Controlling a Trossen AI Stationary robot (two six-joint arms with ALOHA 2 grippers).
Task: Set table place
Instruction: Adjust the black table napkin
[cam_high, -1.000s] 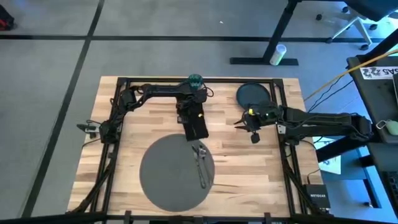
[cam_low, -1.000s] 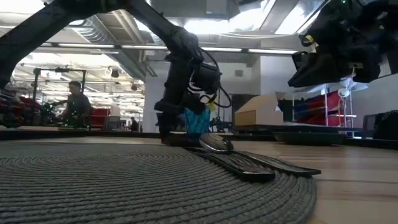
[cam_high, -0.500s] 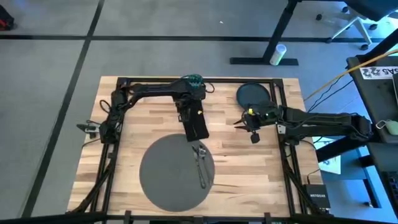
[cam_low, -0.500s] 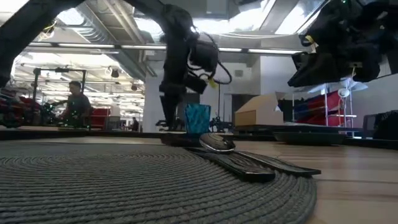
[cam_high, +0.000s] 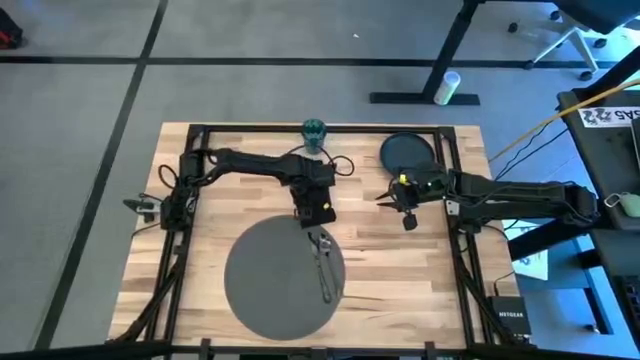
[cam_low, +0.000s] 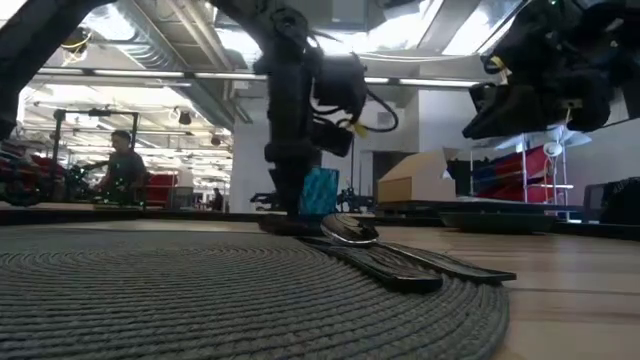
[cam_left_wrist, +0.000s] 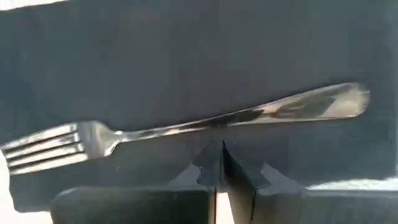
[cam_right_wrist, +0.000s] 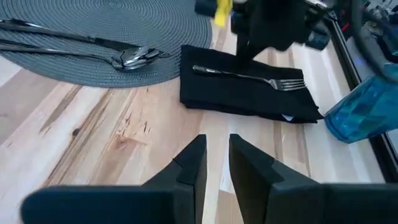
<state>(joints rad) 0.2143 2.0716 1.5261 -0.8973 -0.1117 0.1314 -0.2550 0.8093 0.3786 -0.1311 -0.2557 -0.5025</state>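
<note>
A black napkin (cam_high: 318, 207) lies on the table (cam_high: 400, 280) just beyond the round grey mat (cam_high: 270, 285). A metal fork (cam_left_wrist: 205, 124) lies flat on the napkin. My left gripper (cam_left_wrist: 217, 163) is shut and points down at the middle of the fork's handle. The teal cup (cam_high: 314, 129) stands upright at the far edge. The dark plate (cam_high: 407, 152) lies flat at the far right. A spoon (cam_right_wrist: 134, 57) and another piece of cutlery rest on the mat's right part. My right gripper (cam_right_wrist: 214, 155) hovers open to the right of the napkin. My left gripper's shut fingertips (cam_left_wrist: 214, 158) come from above, pointing down, and stand right beside the middle of the fork's handle (cam_left_wrist: 214, 127), across its length. Whether they touch the fork or the napkin I cannot tell. The fork lies flat on the napkin.
Black frame rails (cam_high: 450, 170) run along the table's far, left and right sides. Bare wood shows between the napkin and my right gripper and to the mat's right. A person shows in the room beyond the table in the low view.
My left gripper has left the teal cup at the far edge, risen, moved toward the table's near edge and come down over the fork on the napkin. The cup stays upright where it stood.
</note>
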